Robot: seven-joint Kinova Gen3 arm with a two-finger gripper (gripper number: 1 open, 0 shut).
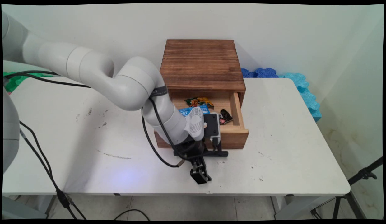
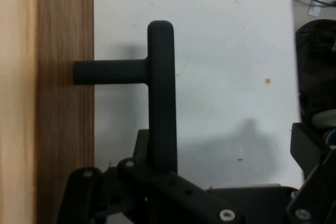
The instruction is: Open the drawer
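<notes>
Claw [image 1: 199, 174] and arm reach low over the white table [image 1: 289, 149], just in front of a wooden drawer box [image 1: 201, 63] whose drawer [image 1: 238, 109] stands pulled out toward the table's near edge. We see the claw hanging close above the tabletop, pointed down, just beside the black bar handle [image 2: 161, 98] fixed to the drawer front [image 2: 63, 129] by a short black post. From the camera on the hand, we look along that handle: its bar runs straight down into the black linkage at the bottom of the picture, and the claw's fingers are spread, but we cannot tell whether they touch the bar. In the main view the arm's wrist covers the middle of the drawer front and part of the handle. Inside the drawer we make out a crumpled green and orange snack packet [image 1: 198, 101] toward the back, a blue and white packet [image 1: 193, 109] partly under the wrist, and a small dark wrapper [image 1: 225, 116] near the right wall. Blue foam pieces [image 1: 300, 84] lie at the table's far right corner, against the wall, and a black tripod [image 1: 360, 180] stands off the right end.
</notes>
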